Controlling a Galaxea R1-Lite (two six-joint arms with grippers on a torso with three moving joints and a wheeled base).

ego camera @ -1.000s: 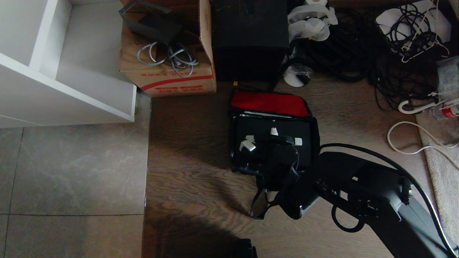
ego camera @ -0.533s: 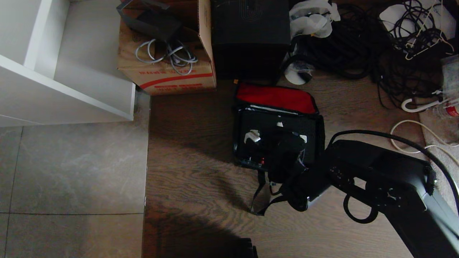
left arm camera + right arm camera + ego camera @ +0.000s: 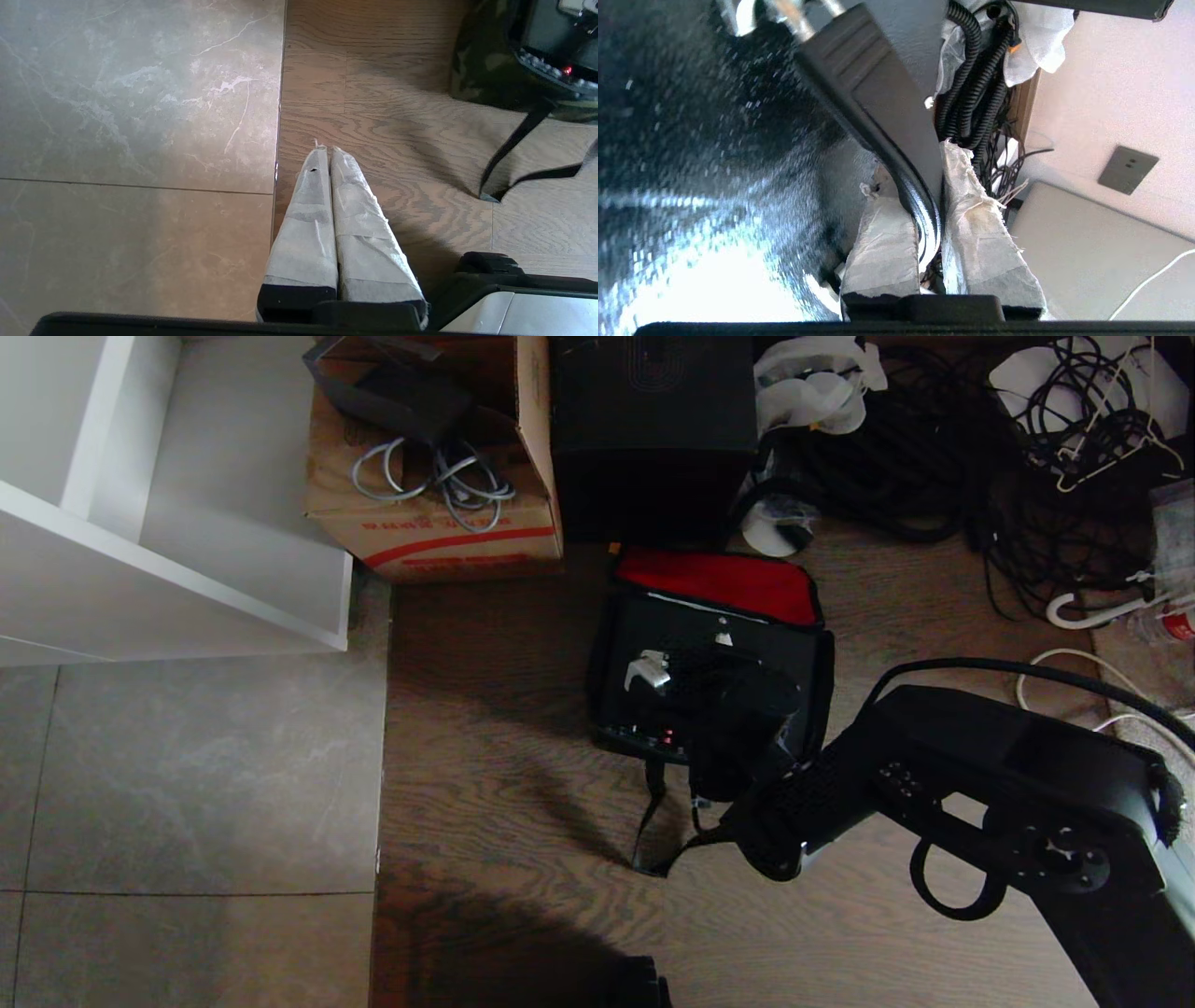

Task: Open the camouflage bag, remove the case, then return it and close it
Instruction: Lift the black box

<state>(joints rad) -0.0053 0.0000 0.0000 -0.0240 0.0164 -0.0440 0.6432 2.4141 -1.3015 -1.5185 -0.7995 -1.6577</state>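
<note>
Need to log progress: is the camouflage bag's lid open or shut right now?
Open. The camouflage bag has its red-lined lid folded back, exposing the black case inside, whose handle the right gripper grips.

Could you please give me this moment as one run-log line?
stage: removing case | right gripper: jaws shut on case handle | case: in open camouflage bag, red lid lining showing | left gripper: shut, idle over floor

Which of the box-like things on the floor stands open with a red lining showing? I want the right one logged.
The camouflage fabric bag on the wood floor: its raised lid shows red lining. The brown cardboard box has only a red stripe; the plain black box shows no red.
</note>
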